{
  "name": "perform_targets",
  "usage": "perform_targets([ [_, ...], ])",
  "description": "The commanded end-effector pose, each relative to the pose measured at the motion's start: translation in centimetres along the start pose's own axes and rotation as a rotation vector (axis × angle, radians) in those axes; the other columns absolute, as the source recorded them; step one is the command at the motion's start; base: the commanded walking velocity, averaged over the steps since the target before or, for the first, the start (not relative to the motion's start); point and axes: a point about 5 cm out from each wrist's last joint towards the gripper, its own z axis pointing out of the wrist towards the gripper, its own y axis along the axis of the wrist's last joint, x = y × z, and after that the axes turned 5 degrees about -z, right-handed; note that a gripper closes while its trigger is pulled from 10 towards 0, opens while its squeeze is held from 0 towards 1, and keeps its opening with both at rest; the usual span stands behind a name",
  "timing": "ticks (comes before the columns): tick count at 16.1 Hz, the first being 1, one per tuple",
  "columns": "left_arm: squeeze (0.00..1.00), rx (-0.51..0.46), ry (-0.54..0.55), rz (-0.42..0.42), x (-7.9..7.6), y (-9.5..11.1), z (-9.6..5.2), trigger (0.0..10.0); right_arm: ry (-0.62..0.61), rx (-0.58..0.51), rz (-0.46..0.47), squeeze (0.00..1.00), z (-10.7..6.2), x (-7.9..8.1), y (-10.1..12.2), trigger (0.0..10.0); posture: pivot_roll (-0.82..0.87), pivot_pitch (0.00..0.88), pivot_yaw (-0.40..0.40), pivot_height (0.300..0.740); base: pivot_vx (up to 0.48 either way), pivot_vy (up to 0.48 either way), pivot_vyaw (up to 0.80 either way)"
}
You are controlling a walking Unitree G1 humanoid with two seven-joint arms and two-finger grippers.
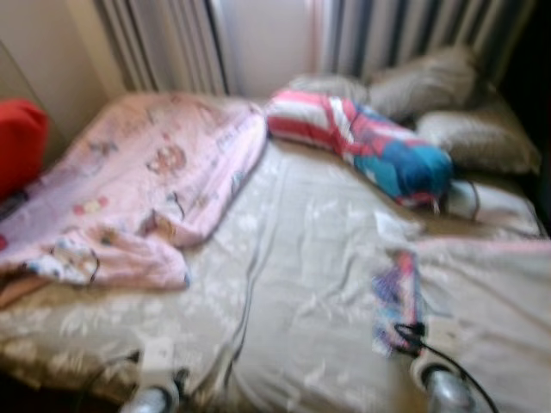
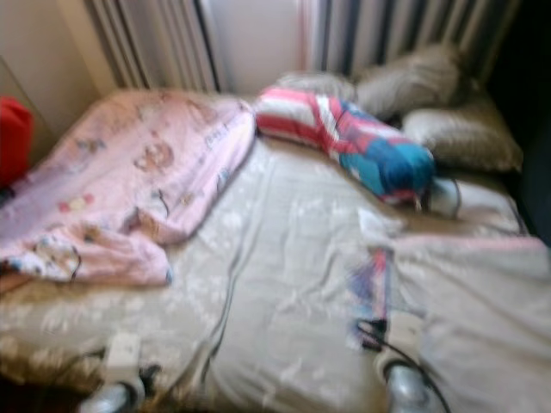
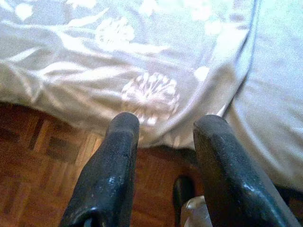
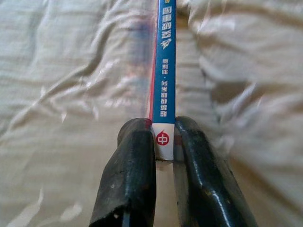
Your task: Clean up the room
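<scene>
Bedroom: bed (image 1: pixel 301 284), pillows (image 1: pixel 430 82), curtains (image 1: pixel 164 43)

A thin book with a blue spine bearing white characters and a multicoloured cover (image 4: pixel 165 71) is held edge-on over the beige floral bedsheet (image 1: pixel 310 258), near its foot.

Right gripper (image 4: pixel 163 142): matt black scuffed fingers pinching glossy paper book (image 4: pixel 164 71) spine, over sheeny crinkled cloth bedsheet (image 4: pixel 71 94); below left gripper (image 3: pixel 165 142), polished wood parquet floor (image 3: pixel 38 179).
</scene>
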Motion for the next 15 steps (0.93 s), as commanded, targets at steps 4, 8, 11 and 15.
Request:
perform_targets([
  [4, 0.00, 0.024, 0.029, 0.020, 1.3, -0.7, -0.3, 10.0, -0.001, -0.007, 0.011, 0.00, 0.0, 0.5, 0.0, 10.0, 0.08, 0.042, 0.011, 0.740, 0.000, 0.000, 0.00],
  [8, 0.00, 0.031, 0.028, 0.028, 1.5, -1.1, -0.4, 10.0, 0.040, 0.019, 0.030, 0.00, -0.2, 1.0, -0.7, 10.0, 0.08, 0.057, 0.016, 0.740, 0.000, 0.000, 0.00],
  [11, 0.00, 0.036, 0.023, 0.043, 1.6, -1.1, -0.5, 10.0, 0.062, 0.054, 0.015, 0.00, -0.3, 1.3, -1.3, 10.0, 0.07, 0.074, 0.027, 0.740, 0.000, 0.000, 0.00],
  [15, 0.00, 0.042, 0.028, 0.064, 2.4, -1.3, -0.6, 10.0, 0.118, 0.076, 0.016, 0.00, -0.2, 2.0, -1.2, 10.0, 0.09, 0.119, 0.040, 0.740, 0.000, 0.000, 0.00],
])
